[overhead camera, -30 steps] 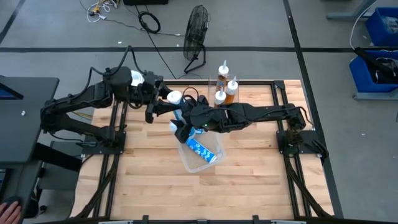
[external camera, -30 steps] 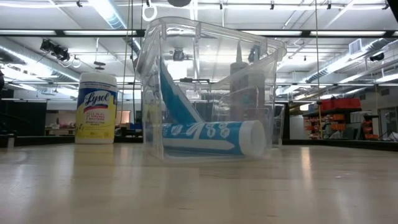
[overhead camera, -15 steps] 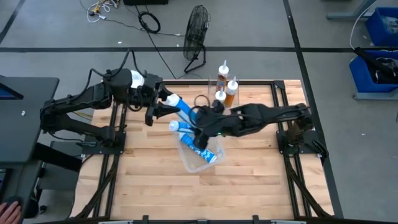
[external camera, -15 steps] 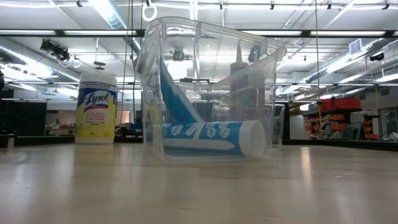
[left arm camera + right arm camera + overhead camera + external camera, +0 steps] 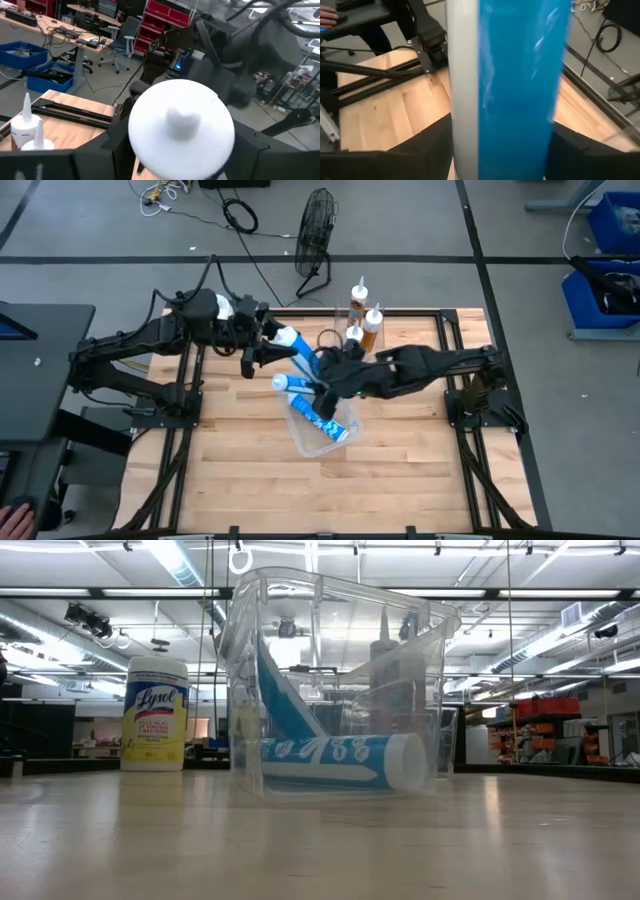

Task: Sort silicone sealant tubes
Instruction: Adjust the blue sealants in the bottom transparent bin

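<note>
A blue sealant tube (image 5: 303,358) hangs in the air between my two grippers, above the table's far middle. My left gripper (image 5: 270,343) is shut on its white end (image 5: 284,336). My right gripper (image 5: 325,383) is shut on its blue body (image 5: 520,85). A clear bin (image 5: 345,442) holds two more blue tubes. One tube (image 5: 330,762) lies on the bin's floor. The other (image 5: 283,690) leans on the bin's wall, its white end (image 5: 283,383) over the rim. Three orange tubes (image 5: 371,326) stand upright at the far edge. My left gripper has the tube's round white end (image 5: 182,127) between its two fingers, which come level from the table's left. My right gripper pinches the blue body (image 5: 520,125) near the tube's other end, its fingers lying across the tube. The tube slants between them, clear of table and bin.
A yellow canister with a white lid (image 5: 155,712) stands on the table left of the bin in the low view. The orange tubes' white nozzles (image 5: 24,125) show beyond my left gripper. Bare wood lies near and right of the bin (image 5: 420,470).
My right gripper has gone toward the table's right edge, off the bin's far-left corner, taking the tube's blue end along. The tube has turned about its white end, which has stayed at my left gripper.
</note>
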Motion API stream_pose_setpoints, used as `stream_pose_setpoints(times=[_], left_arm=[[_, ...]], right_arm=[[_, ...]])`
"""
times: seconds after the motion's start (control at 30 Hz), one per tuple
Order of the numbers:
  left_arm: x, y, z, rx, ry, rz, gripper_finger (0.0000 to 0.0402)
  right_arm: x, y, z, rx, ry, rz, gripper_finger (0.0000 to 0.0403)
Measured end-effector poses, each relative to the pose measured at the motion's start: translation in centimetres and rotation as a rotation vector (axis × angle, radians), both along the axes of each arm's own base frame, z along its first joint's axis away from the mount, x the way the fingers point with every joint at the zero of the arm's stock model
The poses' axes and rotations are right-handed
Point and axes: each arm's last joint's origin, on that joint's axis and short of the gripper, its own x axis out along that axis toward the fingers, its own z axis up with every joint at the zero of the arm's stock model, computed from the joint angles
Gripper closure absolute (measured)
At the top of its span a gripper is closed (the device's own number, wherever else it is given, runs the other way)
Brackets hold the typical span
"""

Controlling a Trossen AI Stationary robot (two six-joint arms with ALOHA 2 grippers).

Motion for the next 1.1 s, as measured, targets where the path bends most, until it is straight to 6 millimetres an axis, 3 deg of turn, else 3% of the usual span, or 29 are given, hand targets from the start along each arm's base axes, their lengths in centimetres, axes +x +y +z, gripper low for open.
stream_pose_setpoints(times=[0.27, 0.53, 0.9, 1.1], left_arm=[[0.0, 0.2, 0.0, -0.006, 0.004, 0.006, 0.0177], [-0.1, 0.4, 0.0, 0.037, 0.005, 0.031, 0.0177], [-0.2, 0.7, -0.5, 0.086, 0.051, 0.054, 0.0177], [-0.3, 1.2, -0.8, 0.112, 0.088, 0.087, 0.0177]], right_arm=[[3.6, -0.8, -1.6, 0.008, -0.091, -0.040, 0.0175], [4.3, -2.0, -1.8, 0.013, -0.108, -0.076, 0.0159], [2.8, -1.2, -0.7, 0.077, -0.116, -0.065, 0.0039], [0.2, -0.7, 1.2, 0.145, -0.124, -0.017, 0.0006]])
